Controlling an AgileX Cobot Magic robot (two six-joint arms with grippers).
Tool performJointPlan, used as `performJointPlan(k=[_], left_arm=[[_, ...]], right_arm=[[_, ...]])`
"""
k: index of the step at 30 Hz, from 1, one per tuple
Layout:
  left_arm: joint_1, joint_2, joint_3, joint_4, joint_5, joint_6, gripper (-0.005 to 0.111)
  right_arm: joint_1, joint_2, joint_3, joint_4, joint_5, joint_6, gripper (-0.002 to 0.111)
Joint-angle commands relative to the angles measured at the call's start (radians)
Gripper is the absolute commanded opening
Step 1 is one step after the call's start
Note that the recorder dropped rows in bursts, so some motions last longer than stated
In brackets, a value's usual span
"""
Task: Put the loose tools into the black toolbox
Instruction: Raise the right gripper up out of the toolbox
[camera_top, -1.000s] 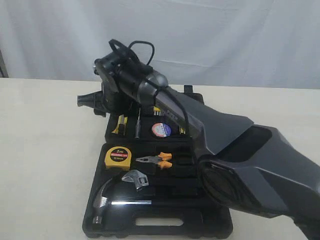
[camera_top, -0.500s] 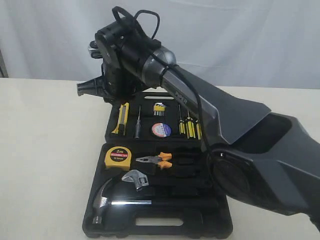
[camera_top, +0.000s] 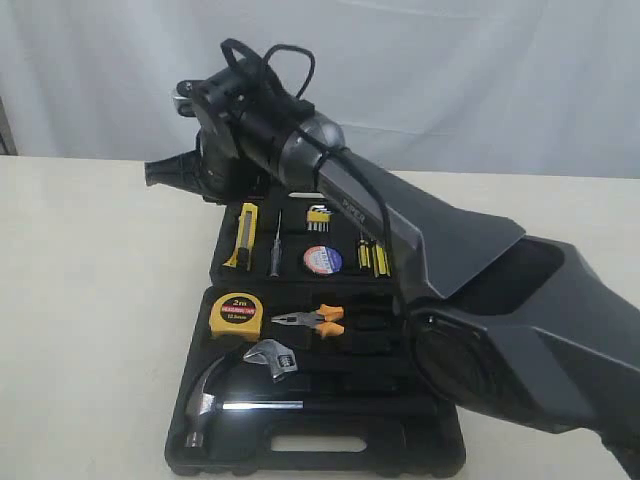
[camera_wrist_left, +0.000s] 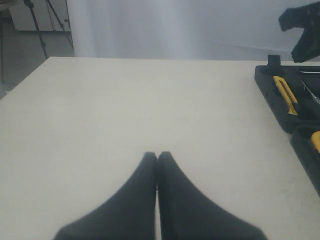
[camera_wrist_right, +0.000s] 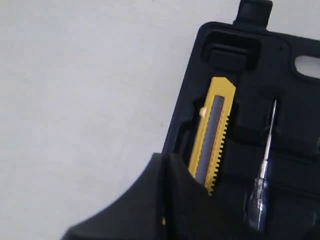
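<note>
Steel claw hammer (camera_top: 215, 392), wrench (camera_top: 272, 358) (perhaps hex keys (camera_top: 318, 217) behind)

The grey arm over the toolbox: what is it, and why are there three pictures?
It is the robot's right arm, one of two, ending in the right gripper, a two-fingered claw. The wide picture comes from a camera off the arms. The other two come from cameras on the wrists: one shows the left gripper over the table, the other looks past the right gripper at the knife. In the open toolbox lie the knife, tape roll, tape measure, pliers, hammer, wrench and screwdrivers. Both grippers are shut and hold nothing.
</note>
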Motion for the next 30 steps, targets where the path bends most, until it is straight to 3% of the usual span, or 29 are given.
performJointPlan(k=[1,10,30], left_arm=[[-0.005,-0.001,0.003,0.000,-0.005,-0.006,0.000],[-0.005,-0.001,0.003,0.000,-0.005,-0.006,0.000],[-0.005,-0.001,0.003,0.000,-0.005,-0.006,0.000]], right_arm=[[-0.003,0.056,0.001,-0.057,-0.057,0.120,0.000],[-0.003,0.101,0.001,-0.146,-0.079,0.199,0.000],[-0.003,0.152,-0.004,-0.147,-0.093,0.236,0.000]])
